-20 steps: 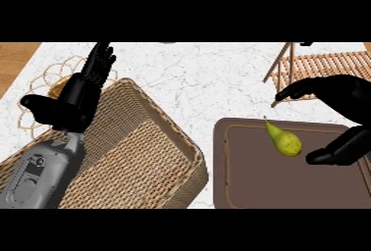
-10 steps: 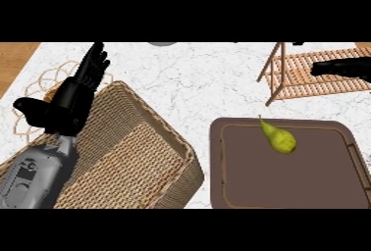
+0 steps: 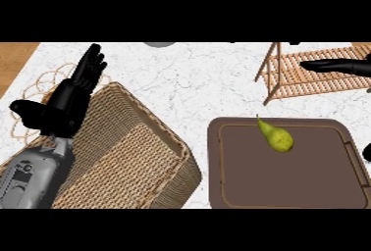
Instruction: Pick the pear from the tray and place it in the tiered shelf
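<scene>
The yellow-green pear [image 3: 275, 137] lies on the dark brown tray [image 3: 290, 191], near its far edge, stem pointing away from me. No hand touches it. The wooden tiered shelf [image 3: 290, 81] stands at the far right, beyond the tray. Over its slats my right hand [image 3: 339, 65] stretches leftwards, open and holding nothing. My left hand [image 3: 69, 98] rests open with fingers up at the left, above the wicker basket's edge.
A large wicker basket [image 3: 138, 157] fills the lower left, beside the tray. A woven mat [image 3: 35, 90] lies behind it at the left edge. A grey round object [image 3: 159, 44] shows at the far edge. A black shape [image 3: 366, 153] shows at the right border.
My right hand has left the pear's side and risen to the far right, over the shelf. The pear stays on the tray. The left hand has barely moved.
</scene>
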{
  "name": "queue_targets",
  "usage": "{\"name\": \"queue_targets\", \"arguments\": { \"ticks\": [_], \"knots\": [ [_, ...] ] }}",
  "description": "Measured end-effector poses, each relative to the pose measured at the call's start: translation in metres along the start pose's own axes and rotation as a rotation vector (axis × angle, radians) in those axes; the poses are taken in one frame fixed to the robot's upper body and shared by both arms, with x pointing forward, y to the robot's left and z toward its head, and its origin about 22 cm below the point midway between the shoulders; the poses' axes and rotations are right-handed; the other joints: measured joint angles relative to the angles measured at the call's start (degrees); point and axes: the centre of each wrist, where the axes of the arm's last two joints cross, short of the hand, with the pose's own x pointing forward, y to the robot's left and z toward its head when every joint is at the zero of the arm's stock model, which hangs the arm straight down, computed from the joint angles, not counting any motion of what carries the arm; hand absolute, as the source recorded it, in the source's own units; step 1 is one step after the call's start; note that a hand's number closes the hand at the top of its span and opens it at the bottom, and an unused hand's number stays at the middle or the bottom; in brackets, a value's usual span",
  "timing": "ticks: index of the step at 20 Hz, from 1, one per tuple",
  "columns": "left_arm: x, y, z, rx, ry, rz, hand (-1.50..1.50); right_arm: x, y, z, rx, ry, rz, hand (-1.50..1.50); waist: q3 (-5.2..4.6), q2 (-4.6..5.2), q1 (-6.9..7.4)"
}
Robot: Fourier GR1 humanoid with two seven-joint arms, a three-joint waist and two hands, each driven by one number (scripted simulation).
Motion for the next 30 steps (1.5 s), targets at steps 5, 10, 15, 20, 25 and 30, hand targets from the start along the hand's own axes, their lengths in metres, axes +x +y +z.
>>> {"name": "queue_targets", "arguments": {
  "ticks": [5,10,15,20,25,30],
  "knots": [
    [-0.001,0.002,0.003,0.005,0.004,-0.008,0.0,0.005,0.013,-0.013,0.066,0.028,0.111,-1.5,0.03,-0.24,-0.46],
    [-0.001,0.003,0.005,0.007,0.006,-0.012,0.0,-0.003,0.036,-0.027,0.116,0.048,0.221,-1.5,0.06,-0.29,-0.61],
    [-0.002,0.006,0.008,0.006,0.006,-0.013,0.0,-0.016,0.05,-0.028,0.144,0.044,0.285,-1.5,0.1,-0.39,-1.01],
    [-0.003,0.009,0.009,0.006,0.011,-0.015,0.0,-0.024,0.062,-0.035,0.213,0.061,0.348,-1.5,0.18,-0.48,-1.24],
    [-0.004,0.012,0.011,0.008,0.012,-0.018,0.0,-0.033,0.074,-0.033,0.3,0.103,0.404,-1.5,0.26,-0.57,-1.63],
    [-0.002,0.011,0.012,0.004,0.01,-0.019,0.0,-0.042,0.079,-0.039,0.341,0.133,0.451,-1.5,0.21,-0.59,-1.53]
  ]
}}
